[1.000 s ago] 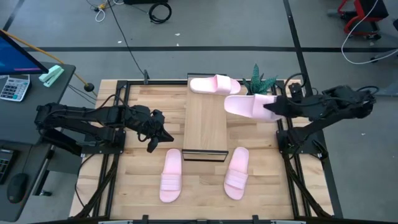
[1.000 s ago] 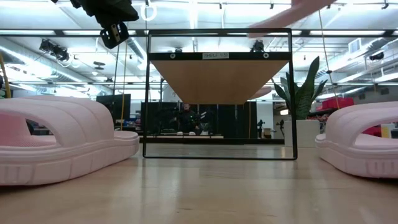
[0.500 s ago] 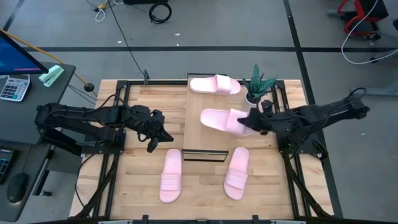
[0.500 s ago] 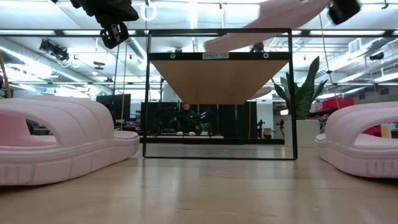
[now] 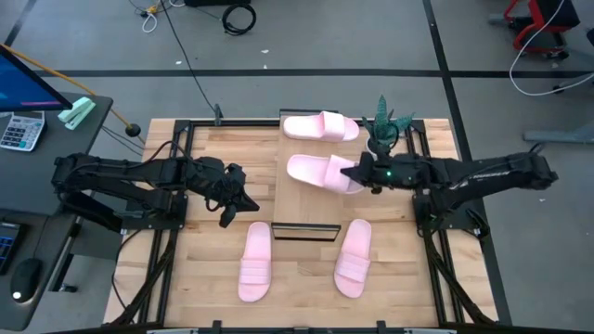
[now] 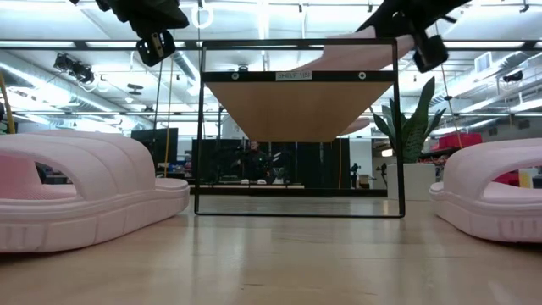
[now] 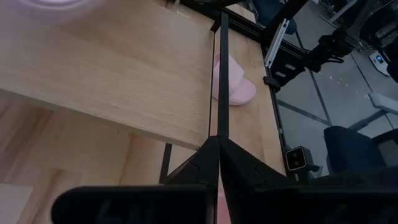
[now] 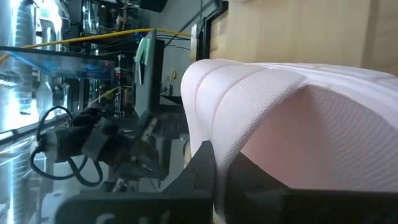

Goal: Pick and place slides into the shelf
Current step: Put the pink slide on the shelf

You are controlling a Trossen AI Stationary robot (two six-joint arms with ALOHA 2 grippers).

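1. Shelf (image 5: 304, 190) stood mid-table, long axis running front to back, leaving room for slides crosswise.
2. Held slide (image 5: 320, 173) lay across the board, long axis left-right, just before the placed slide (image 5: 320, 126).
3. Right gripper (image 5: 360, 175) clamped its strap, likely to set it down.
4. Left gripper (image 5: 230, 209) hung shut, empty, left of shelf.

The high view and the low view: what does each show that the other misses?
Only the high view shows the whole slide lying at the shelf's far end, and the calculator beside the table.

Only the low view shows the shelf's underside and the room behind.

Both show the right hand shut on a slide over the shelf, the left hand shut and empty, two slides on the table, and the plant.
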